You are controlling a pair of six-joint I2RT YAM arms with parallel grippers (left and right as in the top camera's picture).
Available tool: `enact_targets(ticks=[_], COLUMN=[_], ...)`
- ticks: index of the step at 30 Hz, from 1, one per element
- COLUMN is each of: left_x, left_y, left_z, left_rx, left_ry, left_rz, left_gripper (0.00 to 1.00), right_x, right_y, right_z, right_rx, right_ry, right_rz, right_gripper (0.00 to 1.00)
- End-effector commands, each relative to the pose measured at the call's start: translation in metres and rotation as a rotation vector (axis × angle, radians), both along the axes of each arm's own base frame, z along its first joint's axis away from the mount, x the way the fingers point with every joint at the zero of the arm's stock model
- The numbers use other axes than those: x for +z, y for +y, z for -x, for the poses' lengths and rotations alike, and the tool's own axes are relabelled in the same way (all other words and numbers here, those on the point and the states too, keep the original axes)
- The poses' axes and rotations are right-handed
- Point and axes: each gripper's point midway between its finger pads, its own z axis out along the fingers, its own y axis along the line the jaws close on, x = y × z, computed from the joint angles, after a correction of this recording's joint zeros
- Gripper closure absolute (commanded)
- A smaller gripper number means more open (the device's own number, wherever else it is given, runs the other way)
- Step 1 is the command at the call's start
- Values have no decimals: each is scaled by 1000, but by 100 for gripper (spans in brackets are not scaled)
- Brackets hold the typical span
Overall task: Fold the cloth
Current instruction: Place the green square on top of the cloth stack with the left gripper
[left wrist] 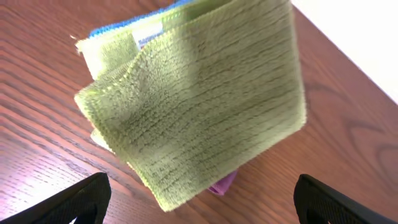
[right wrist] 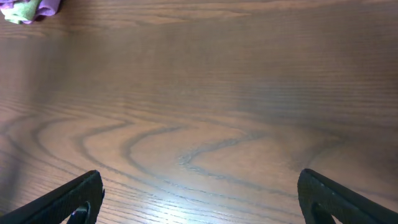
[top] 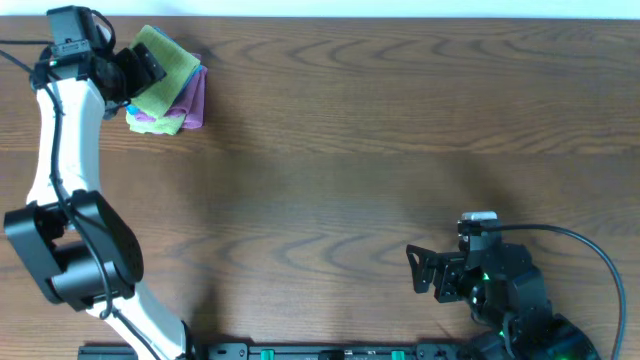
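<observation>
A folded green cloth [top: 168,70] lies on top of a small stack at the far left of the table, with a blue cloth edge [left wrist: 134,22] and a purple cloth [top: 190,105] under it. It fills the left wrist view [left wrist: 205,99]. My left gripper [top: 140,68] is open, right at the stack's left side, its fingertips [left wrist: 202,199] apart with nothing between them. My right gripper [top: 422,270] is open and empty near the front right, over bare wood [right wrist: 199,199]. The stack shows far off in the right wrist view [right wrist: 28,9].
The brown wooden table [top: 380,150] runs across the view. A black rail [top: 300,351] lies along the front edge. The left arm [top: 60,180] reaches along the left side.
</observation>
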Motion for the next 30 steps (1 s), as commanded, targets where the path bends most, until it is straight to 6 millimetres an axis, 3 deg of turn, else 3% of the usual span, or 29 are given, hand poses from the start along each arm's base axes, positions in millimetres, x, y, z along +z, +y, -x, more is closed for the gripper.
enact_targets(ticks=[1,5,7,8,9,10,12,16,23,27,30], left_x=[20,26,30,32,34,33,24,-16,-66,-75,-61], left_y=[-1,-4,-6,-7,-8,-8,-8,-4,18,18,18], left_z=[1,-5,-14,-18,-23,-27,-39,-51,-55,-55,-58], left_rx=[-21,-35,-42,-45,-50,-50,-53,-43,21,21,20], left_ry=[-40,-76,-111,-128,-147,-159,-173,-126,-34,-23,-52], left_rz=[-15,-7,-15,-20,-25,-27,-36,-37,-120,-116,-120], left_gripper=[5,5,40,65,83,92,94,94,94,94,94], right_x=[-2,-2,-2,-2,-2,-2,-2,-2,-2,-2,-2], right_y=[-1,-1,-1,-1,-1,-1,-1,-1,-1,-1,-1], right_z=[1,1,1,1,1,1,1,1,1,1,1], right_rx=[-13,-13,-12,-13,-13,-13,-13,-13,-13,-13,-13], right_ry=[8,8,8,8,8,8,8,8,8,8,8], right_rz=[-8,-8,-8,-8,-8,-8,-8,-8,-8,-8,-8], right_gripper=[1,1,1,1,1,1,1,1,1,1,1])
